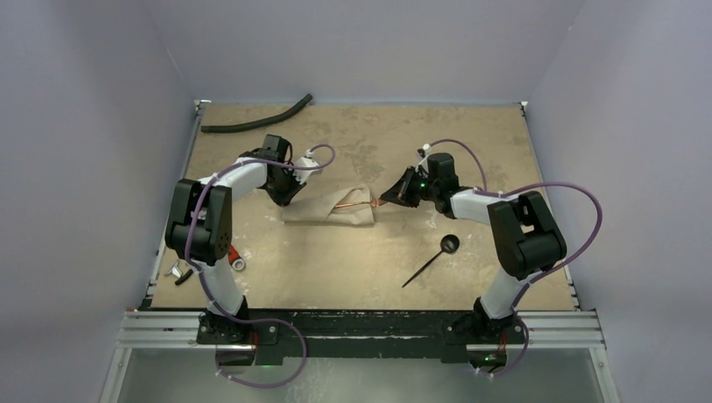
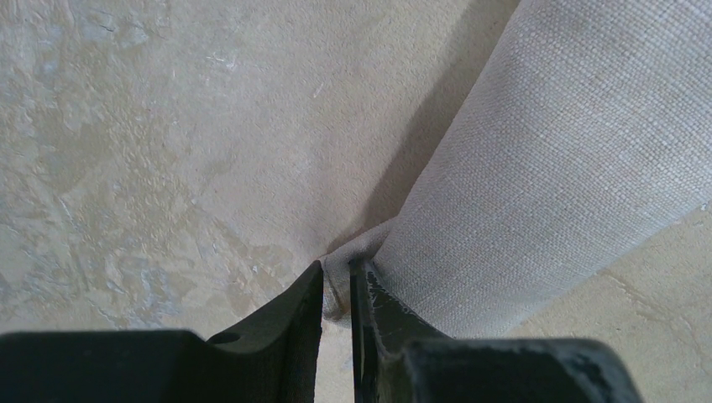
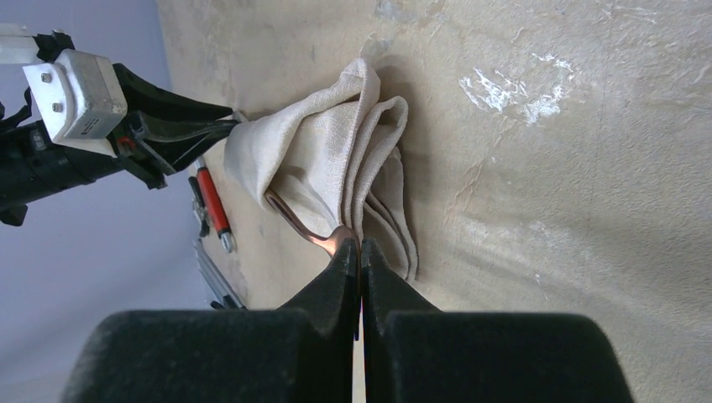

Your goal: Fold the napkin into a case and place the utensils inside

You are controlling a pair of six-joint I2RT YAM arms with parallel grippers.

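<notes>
Nearest the arms' bases, the spoon (image 1: 449, 244) lies loose on the tabletop (image 1: 378, 285), on the base-ward side of the right end effector (image 1: 388, 198) and well apart from it. Its dark bowl points toward that end effector and its thin handle slants away toward the near edge. The right arm is plainly the closer one to it. The right end effector is pressed together on the very end of the copper fork (image 3: 306, 228). The fork's long axis runs straight out from the tips into the mouth of the napkin (image 3: 327, 159), which is folded into a tapered pouch directly ahead. How deep the handle reaches cannot be seen, since the cloth hides its end. At the pouch's opposite end, the left end effector (image 2: 336, 281) pinches a small fold of the cloth edge between nearly closed fingers. The napkin therefore lies stretched between the two end effectors, its length in line with the fork. My judgement is that the next move turns on pushing along that shared line. On the base-ward side of the left end effector lies a red-handled tool (image 3: 214, 206), and a black hose (image 1: 252, 124) lies farthest away. No brand, label or writing can be read anywhere.
</notes>
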